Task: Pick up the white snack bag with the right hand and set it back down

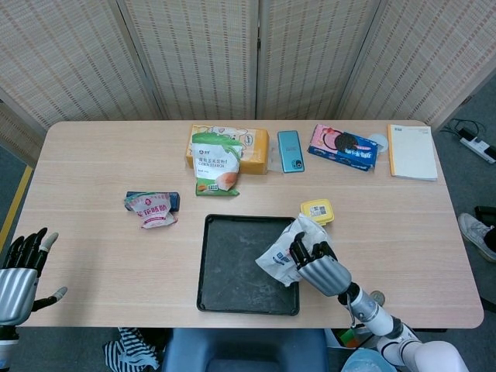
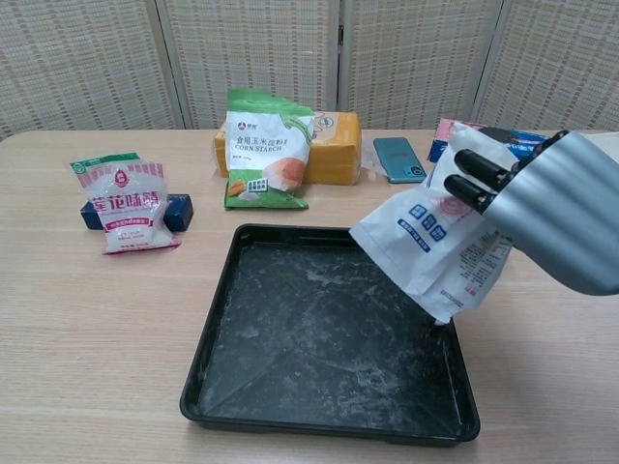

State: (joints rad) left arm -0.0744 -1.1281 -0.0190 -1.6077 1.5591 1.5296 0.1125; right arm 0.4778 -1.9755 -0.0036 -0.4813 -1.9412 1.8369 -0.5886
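The white snack bag (image 1: 285,249) (image 2: 435,251), printed with blue labels, hangs tilted over the right side of the black tray (image 1: 232,267) (image 2: 309,338). My right hand (image 1: 316,265) (image 2: 551,208) grips the bag from the right, its dark fingers (image 2: 479,174) wrapped over the top. In the chest view the bag's lower corner reaches down close to the tray's right rim. My left hand (image 1: 22,271) stays open with fingers spread, off the table's front left edge, far from the bag.
A corn starch bag (image 1: 216,163) leans on a yellow box (image 1: 252,149) at the back. A phone (image 1: 291,150), a cookie box (image 1: 343,146) and a notebook (image 1: 412,151) lie at the back right. A small yellow tub (image 1: 317,210) and a pink-white packet (image 1: 153,209) flank the tray.
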